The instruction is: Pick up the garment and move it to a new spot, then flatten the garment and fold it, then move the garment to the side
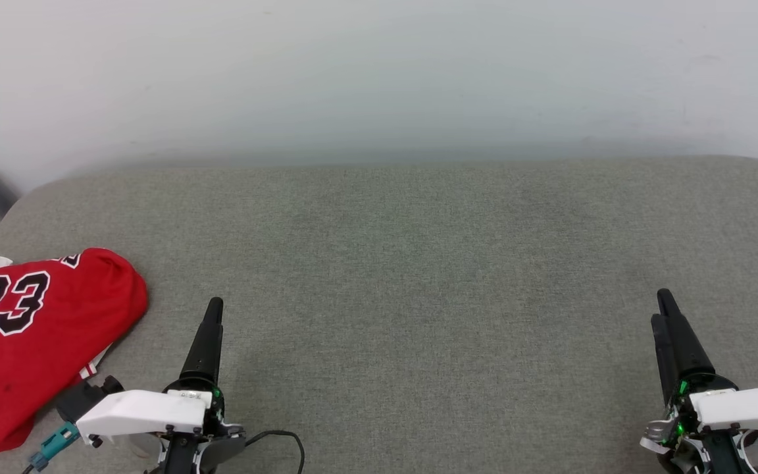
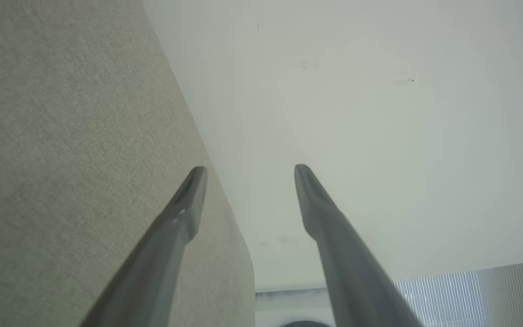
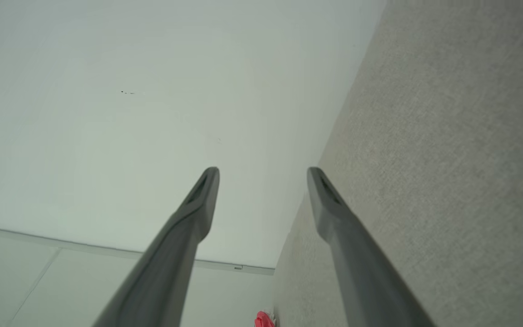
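**Head view.** The red jersey (image 1: 30, 342) was found bunched at the far left of the grey upholstered surface (image 1: 418, 263). Its "23" faced up and its left part was cut off by the frame. The left gripper (image 1: 213, 306) was held near the jersey without touching the cloth. The right gripper (image 1: 660, 308) was held well apart from it, at the opposite side. A loose cable (image 1: 287, 441) and a teal connector (image 1: 56, 446) were noted by the left wrist, the connector close to the jersey's hem.

**Left wrist view.** The fingers (image 2: 184, 213) were seen spread wide, with nothing between them.

**Right wrist view.** The fingers (image 3: 189, 218) were likewise seen spread wide and empty. A small red patch of the jersey was visible at the bottom edge.

**Hazards.**
- The jersey could be pushed off the left edge if it were approached from the centre.
- Only the top layer might be pinched, so that the bundle would be dragged open unevenly.
- The cloth might be snagged by the connector or cable.
- A long reach would be required of the right arm.
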You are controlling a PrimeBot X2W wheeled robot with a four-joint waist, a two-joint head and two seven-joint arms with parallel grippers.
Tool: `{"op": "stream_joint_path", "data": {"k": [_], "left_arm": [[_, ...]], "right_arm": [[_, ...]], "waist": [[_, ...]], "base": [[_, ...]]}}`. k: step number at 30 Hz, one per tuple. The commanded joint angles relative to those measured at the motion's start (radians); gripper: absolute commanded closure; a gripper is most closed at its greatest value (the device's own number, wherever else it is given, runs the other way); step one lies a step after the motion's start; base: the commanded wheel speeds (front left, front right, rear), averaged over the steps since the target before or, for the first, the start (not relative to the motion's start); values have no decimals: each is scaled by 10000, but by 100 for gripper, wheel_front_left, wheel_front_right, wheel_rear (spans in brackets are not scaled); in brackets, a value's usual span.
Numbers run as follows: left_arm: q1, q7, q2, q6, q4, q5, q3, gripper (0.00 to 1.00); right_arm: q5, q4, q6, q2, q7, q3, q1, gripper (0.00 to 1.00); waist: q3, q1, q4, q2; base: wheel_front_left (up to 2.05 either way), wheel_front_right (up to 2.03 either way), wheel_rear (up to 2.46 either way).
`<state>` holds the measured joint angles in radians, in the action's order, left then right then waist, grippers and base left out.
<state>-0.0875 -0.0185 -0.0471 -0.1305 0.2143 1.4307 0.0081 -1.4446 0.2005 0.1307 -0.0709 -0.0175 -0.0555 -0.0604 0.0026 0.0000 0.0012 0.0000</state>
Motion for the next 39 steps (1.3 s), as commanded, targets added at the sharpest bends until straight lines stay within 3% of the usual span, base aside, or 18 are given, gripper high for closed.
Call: {"op": "stream_joint_path", "data": {"k": [1, 23, 39], "left_arm": [[-276, 126, -20, -4, -280, -556, -64, 0], [-180, 914, -50, -1, -784, -5574, -481, 0], [-200, 1414, -187, 448, -729, -8345, -941, 0]], "right_arm": [[525, -273, 0, -170, 120, 95, -105, 0], [5571, -954, 0, -220, 316, 247, 72, 0], [8413, -1401, -1, -120, 8, 395, 237, 0]], "waist": [[-7, 0, 3, 0], [-36, 0, 88, 0], [-38, 0, 124, 0]], "base": [[0, 0, 0], [0, 0, 0], [0, 0, 0]]}}
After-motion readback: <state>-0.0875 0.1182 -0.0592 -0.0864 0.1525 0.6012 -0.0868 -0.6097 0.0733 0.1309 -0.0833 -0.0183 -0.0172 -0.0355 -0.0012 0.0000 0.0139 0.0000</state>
